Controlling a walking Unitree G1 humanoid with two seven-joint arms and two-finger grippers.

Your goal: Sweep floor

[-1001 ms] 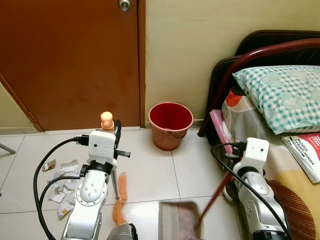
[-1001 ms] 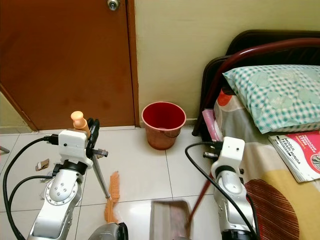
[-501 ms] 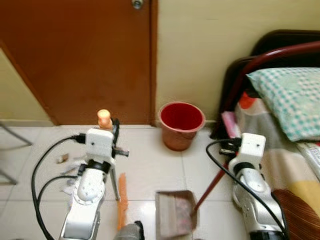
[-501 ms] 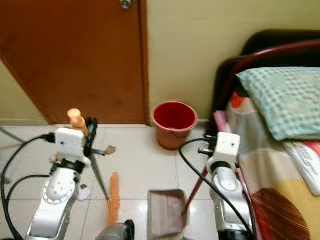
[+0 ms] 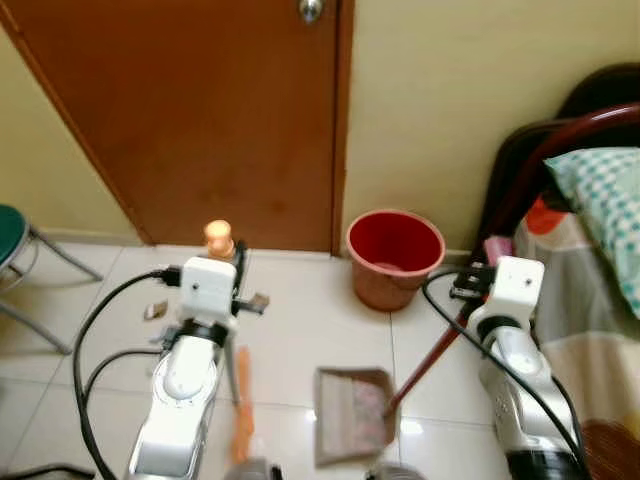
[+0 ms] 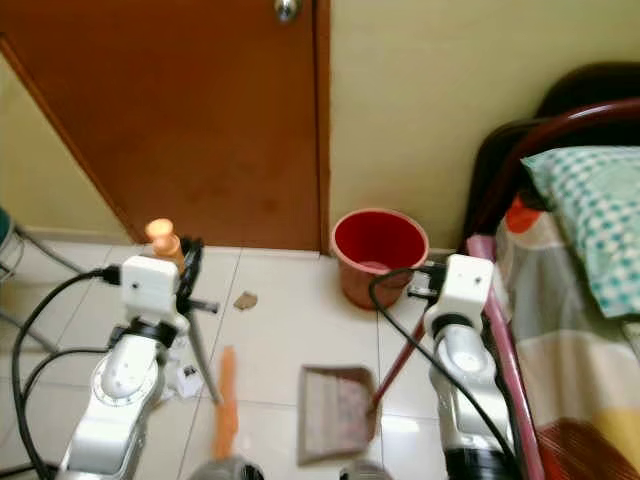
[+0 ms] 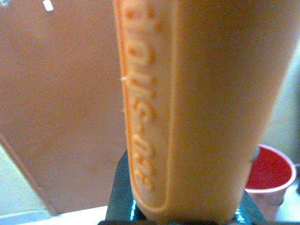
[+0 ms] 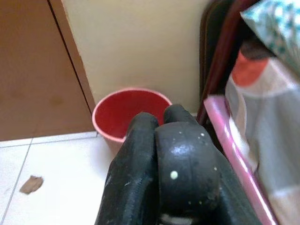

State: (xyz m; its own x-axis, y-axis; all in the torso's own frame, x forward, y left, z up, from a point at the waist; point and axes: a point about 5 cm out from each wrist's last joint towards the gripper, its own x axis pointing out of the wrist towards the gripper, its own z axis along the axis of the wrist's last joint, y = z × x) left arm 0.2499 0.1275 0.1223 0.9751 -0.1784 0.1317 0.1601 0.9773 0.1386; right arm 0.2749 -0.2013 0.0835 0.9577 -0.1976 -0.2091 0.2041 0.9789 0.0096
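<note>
My left gripper (image 5: 238, 280) is shut on the broom's orange handle (image 5: 218, 238), which stands upright; in the left wrist view the embossed handle (image 7: 197, 108) sits very close to the camera. The orange broom head (image 6: 227, 405) rests on the tiles below it. My right gripper (image 5: 466, 288) is shut on the dark red stick of the dustpan (image 5: 352, 415), which lies on the floor between my arms. In the right wrist view the stick's black end (image 8: 183, 168) is right in front of the camera. A brown scrap (image 6: 245, 299) lies near the door, and white paper (image 6: 185, 378) by my left arm.
A red bucket (image 5: 395, 255) stands against the wall beside the brown door (image 5: 200, 110). A bed with a dark frame (image 5: 530, 170) and a checked pillow (image 6: 590, 210) borders the right side. A green stool (image 5: 12, 235) stands at the far left.
The whole picture has shifted: the camera has turned left, bringing in the stool and more door and cutting off more of the bed. Both grippers keep their hold on broom and dustpan.
</note>
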